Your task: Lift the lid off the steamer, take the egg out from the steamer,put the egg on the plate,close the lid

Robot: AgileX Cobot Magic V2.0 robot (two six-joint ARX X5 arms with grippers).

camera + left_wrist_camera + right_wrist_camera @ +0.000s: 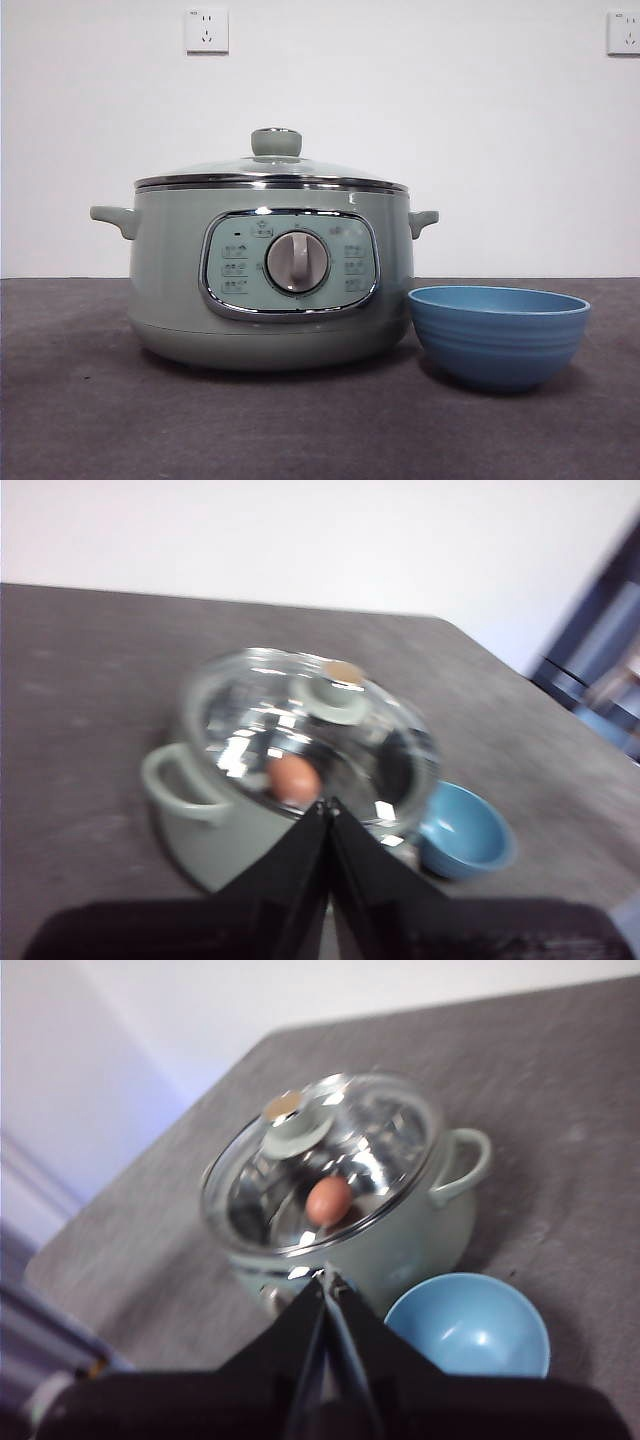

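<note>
The sage-green steamer stands on the table with its glass lid on, pale green knob on top. A brown egg lies inside and shows through the lid in both wrist views. The blue plate, a small ribbed bowl, sits empty just right of the steamer. My left gripper is shut and empty, held above and short of the steamer. My right gripper is shut and empty, above the steamer and bowl. Neither gripper shows in the front view.
The table is a dark grey cloth-covered surface. A white wall with two power sockets stands behind. The table's far edges show in the wrist views.
</note>
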